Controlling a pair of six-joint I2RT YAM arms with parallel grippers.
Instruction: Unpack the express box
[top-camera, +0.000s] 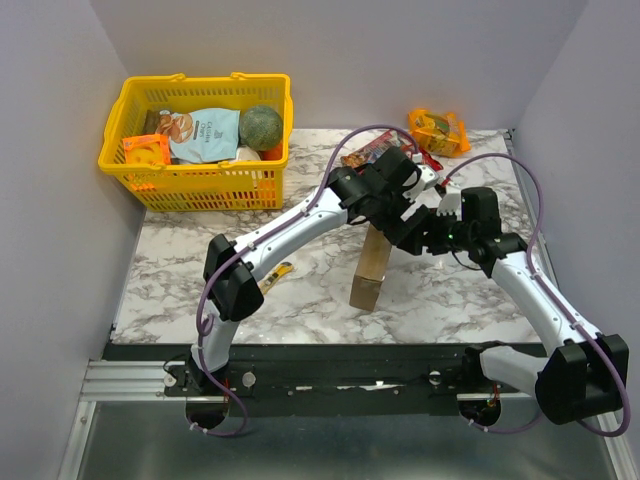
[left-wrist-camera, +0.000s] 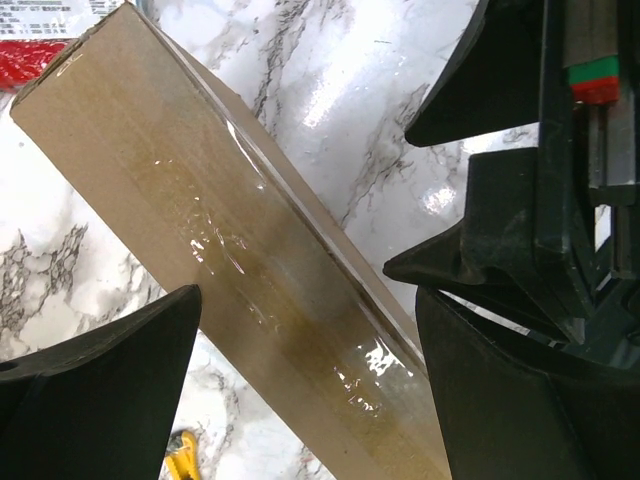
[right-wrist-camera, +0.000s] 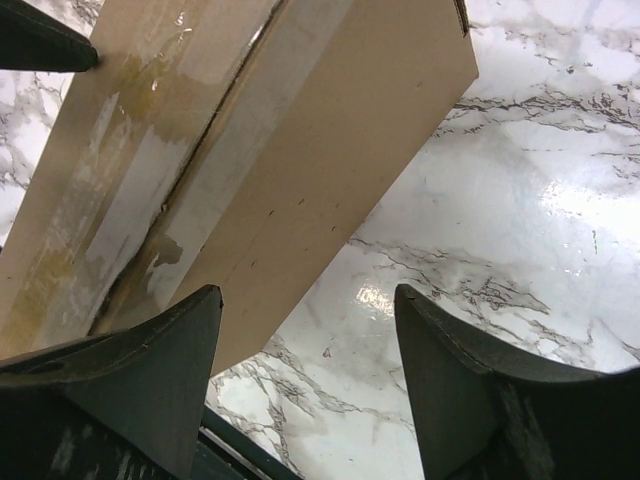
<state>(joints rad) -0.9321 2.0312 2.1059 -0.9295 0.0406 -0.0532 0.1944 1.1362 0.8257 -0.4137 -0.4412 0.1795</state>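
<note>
Brown cardboard is what the express box (top-camera: 372, 265) is made of. It stands up on one thin edge on the marble table (top-camera: 170, 260), near the middle, and leans a little. Both arms reach in over its top end.

The left gripper (left-wrist-camera: 305, 330) has its jaws spread wide, with one finger on each side of the box. In the left wrist view the box runs slanted between them. One finger (left-wrist-camera: 500, 400) is right at the box's edge, and the other has a bit of table showing beside it. A strip of shiny tape (left-wrist-camera: 230, 250) runs down the long thin side of the box.

The right gripper (right-wrist-camera: 308, 300) is spread wide too. Table and part of the box show between its fingers (the box sits off to one side, passing behind one finger (right-wrist-camera: 130, 380)).

A yellow basket (top-camera: 200, 188) sits at the far left corner, well apart from the box. It has a blue-and-white bag (top-camera: 205, 135) and a round green thing (top-camera: 262, 125) in it. An orange packet (top-camera: 438, 130) lies at the far right. A small yellow thing (top-camera: 277, 275) lies on the table beside the left arm.
</note>
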